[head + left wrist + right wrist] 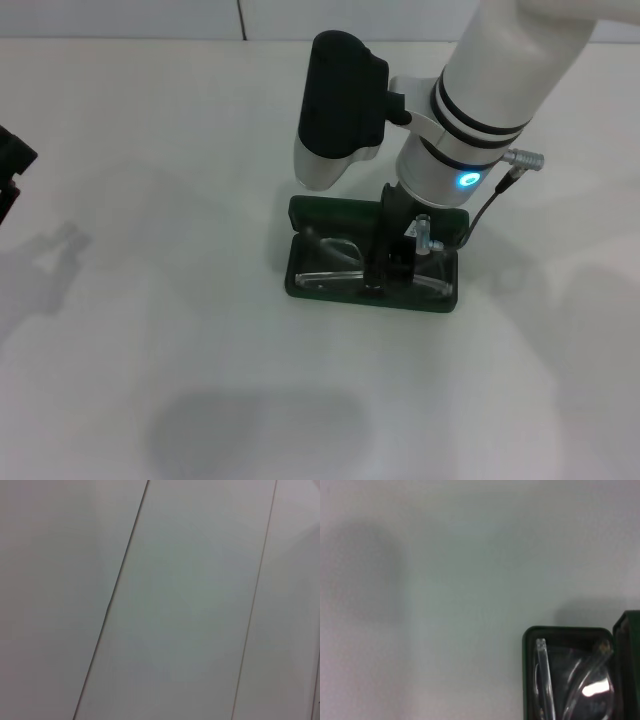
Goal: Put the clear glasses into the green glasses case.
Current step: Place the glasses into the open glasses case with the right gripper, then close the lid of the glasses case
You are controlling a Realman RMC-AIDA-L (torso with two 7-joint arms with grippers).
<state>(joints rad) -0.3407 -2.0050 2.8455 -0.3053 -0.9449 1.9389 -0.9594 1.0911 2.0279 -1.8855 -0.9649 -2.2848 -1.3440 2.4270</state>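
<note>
Looking down from the head view, the green glasses case (372, 258) lies open on the white worktop (150, 300), near its middle, lid standing up along the far edge. It is dark green, rectangular with rounded corners, and its lining is dark. No brand, label or writing can be read on it or on anything else. Inside the tray lie the clear glasses (335, 262): a colourless see-through frame, one lens catching light toward the case's left part, one thin clear arm lying along the near side. The right tool (385, 272) reaches straight down into the case, its dark fingers at the middle of the glasses; whether it is clenched on the frame or released cannot be told, since the fingers blend with the dark lining. The white arm above it carries a glowing blue ring and a black housing. The left tool (8, 170) shows only as a dark shape at the picture's left edge, well apart from the case; its state cannot be told.

The left wrist view shows only pale flat panels with thin dark seams.

The right wrist view shows bare worktop (445, 580) and one rounded corner of the green glasses case (530, 635), with the clear glasses (580, 685) inside, a straight clear arm lying beside a bright curved lens.
</note>
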